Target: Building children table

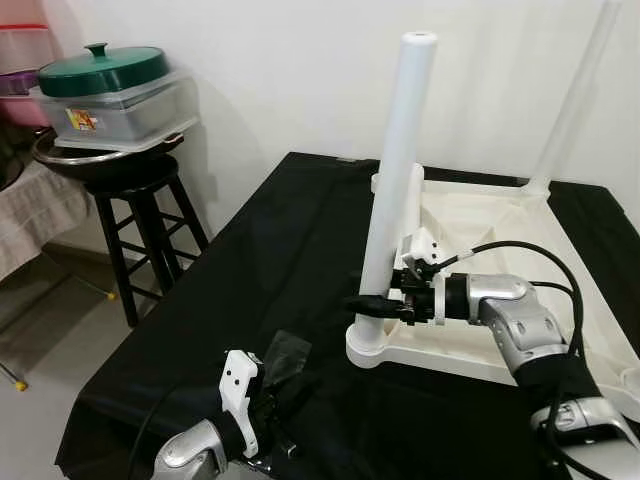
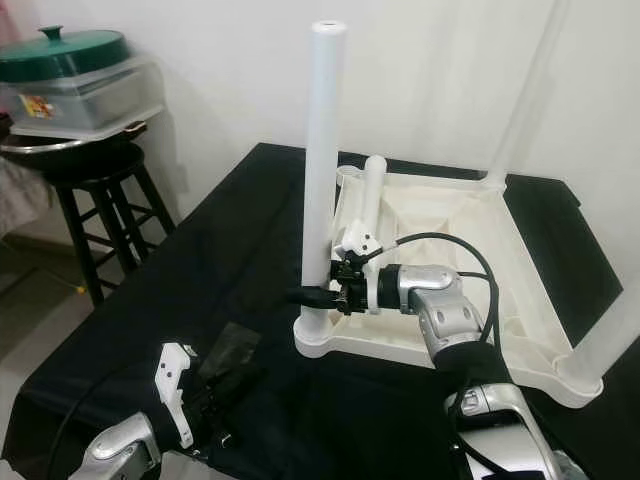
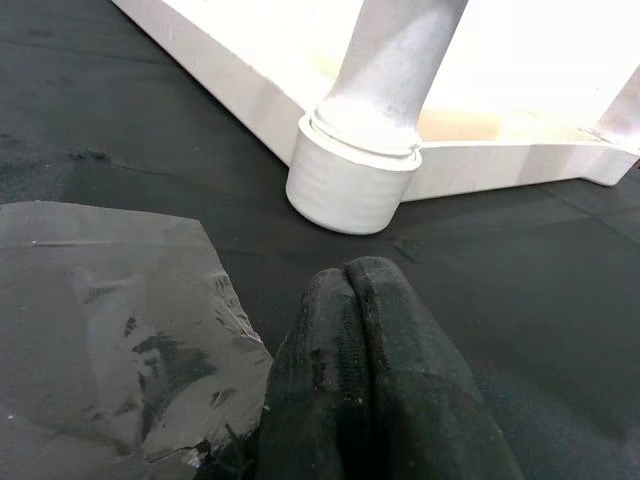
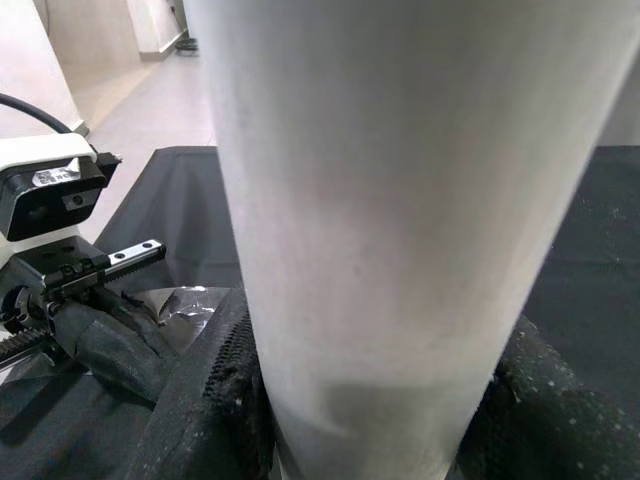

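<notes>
We hold the near table leg (image 1: 396, 190) low down with the right pincer (image 1: 372, 304), its fingers closed around the shaft just above the corner socket (image 1: 371, 345) of the upturned white tabletop (image 1: 500, 215). The tabletop lies on the black-draped surface (image 1: 250, 290); the leg stands nearly upright, leaning slightly.

Risks, in our judgement:
- The lean suggests incomplete seating. Pushing or turning off-axis could jam the leg in the socket.
- A low grip gives little leverage over the tall shaft, so the top may sway.
- The tabletop is unrestrained and could slide on the cloth.

The left pincer (image 3: 350, 330) rests fully closed and empty beside a plastic wrapper (image 3: 110, 320), which it could drag along.
</notes>
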Motion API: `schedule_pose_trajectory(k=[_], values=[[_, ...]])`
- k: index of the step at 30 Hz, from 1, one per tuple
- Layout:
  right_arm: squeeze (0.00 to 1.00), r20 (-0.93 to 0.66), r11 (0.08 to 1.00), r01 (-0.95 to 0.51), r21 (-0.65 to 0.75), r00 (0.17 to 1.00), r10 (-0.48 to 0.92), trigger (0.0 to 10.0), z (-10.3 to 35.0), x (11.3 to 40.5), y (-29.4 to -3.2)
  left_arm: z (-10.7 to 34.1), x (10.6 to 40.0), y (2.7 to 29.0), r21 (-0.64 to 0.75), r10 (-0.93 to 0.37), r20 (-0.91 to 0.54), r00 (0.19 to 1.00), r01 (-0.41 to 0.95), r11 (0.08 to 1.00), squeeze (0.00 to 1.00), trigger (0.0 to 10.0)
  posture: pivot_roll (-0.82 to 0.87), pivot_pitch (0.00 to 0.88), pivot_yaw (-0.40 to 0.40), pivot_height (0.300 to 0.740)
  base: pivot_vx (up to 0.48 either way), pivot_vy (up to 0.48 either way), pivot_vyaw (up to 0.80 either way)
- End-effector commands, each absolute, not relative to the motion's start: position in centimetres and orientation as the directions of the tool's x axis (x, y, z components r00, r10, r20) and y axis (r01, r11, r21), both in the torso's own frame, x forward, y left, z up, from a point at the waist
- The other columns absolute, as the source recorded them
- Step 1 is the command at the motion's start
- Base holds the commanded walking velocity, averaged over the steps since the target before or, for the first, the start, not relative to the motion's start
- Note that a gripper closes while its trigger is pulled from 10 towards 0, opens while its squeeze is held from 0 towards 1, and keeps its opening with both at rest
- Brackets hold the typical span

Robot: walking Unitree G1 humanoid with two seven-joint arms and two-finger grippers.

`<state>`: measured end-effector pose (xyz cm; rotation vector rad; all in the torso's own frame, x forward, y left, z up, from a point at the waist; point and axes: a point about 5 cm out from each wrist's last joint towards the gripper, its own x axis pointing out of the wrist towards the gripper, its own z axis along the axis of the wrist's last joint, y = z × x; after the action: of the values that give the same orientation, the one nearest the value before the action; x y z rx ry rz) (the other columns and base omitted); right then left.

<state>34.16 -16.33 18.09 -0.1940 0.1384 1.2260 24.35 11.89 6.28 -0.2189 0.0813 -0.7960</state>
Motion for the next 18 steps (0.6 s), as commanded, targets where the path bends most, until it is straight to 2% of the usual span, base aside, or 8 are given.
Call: schedule_pose_trajectory(k=[1,4,7,8,9,10,13,18], values=[[0.00,-0.205,0.335,-0.941,-0.052,0.338,0.919,0.0,16.7,33.5,-16.4,6.0,24.3,12.1,-0.221,-0.718,-0.004,0.696,0.700,0.679,0.00,10.0,0.02,0.000,0.004,0.740,0.000,0.000,0.00],[0.00,-0.206,0.403,-0.914,-0.041,0.402,0.892,0.0,15.6,32.9,-16.6,6.0,24.3,12.1,-0.223,-0.719,-0.006,0.695,0.700,0.678,0.00,10.0,0.02,0.000,0.009,0.740,0.000,0.000,0.00],[0.00,-0.290,0.586,-0.810,-0.015,0.565,0.773,0.0,12.7,32.0,-16.0,5.9,24.1,12.2,-0.224,-0.720,-0.008,0.693,0.701,0.677,0.00,10.0,0.02,0.000,-0.001,0.740,0.000,0.000,0.00],[0.00,-0.306,0.801,-0.598,0.023,0.758,0.575,0.0,11.1,32.1,-15.1,5.8,24.0,12.2,-0.225,-0.721,-0.009,0.693,0.701,0.677,0.00,10.0,0.03,0.000,-0.017,0.740,0.000,0.000,0.00],[0.00,-0.306,0.801,-0.598,0.023,0.758,0.575,0.0,11.1,32.1,-15.1,5.8,24.0,12.2,-0.225,-0.721,-0.009,0.693,0.701,0.677,0.00,10.0,0.03,0.000,-0.017,0.740,0.000,0.000,0.00],[0.00,-0.343,0.911,-0.411,0.044,0.850,0.400,0.0,10.0,31.9,-14.7,5.9,23.9,12.3,-0.225,-0.721,-0.009,0.693,0.701,0.677,0.00,10.0,0.03,0.000,-0.014,0.740,0.000,0.000,0.00],[0.00,-0.426,0.915,-0.356,0.187,0.810,0.403,0.0,5.9,25.5,-7.1,5.9,24.2,12.4,-0.223,-0.714,-0.013,0.700,0.694,0.684,0.00,10.0,0.01,0.000,0.021,0.740,0.000,0.000,0.00],[0.00,-0.398,0.934,-0.356,0.030,0.853,0.338,0.0,7.1,27.4,-9.1,5.9,24.2,12.3,-0.231,-0.732,-0.018,0.681,0.710,0.665,0.00,10.0,0.00,0.000,0.034,0.740,0.000,0.000,0.00]])
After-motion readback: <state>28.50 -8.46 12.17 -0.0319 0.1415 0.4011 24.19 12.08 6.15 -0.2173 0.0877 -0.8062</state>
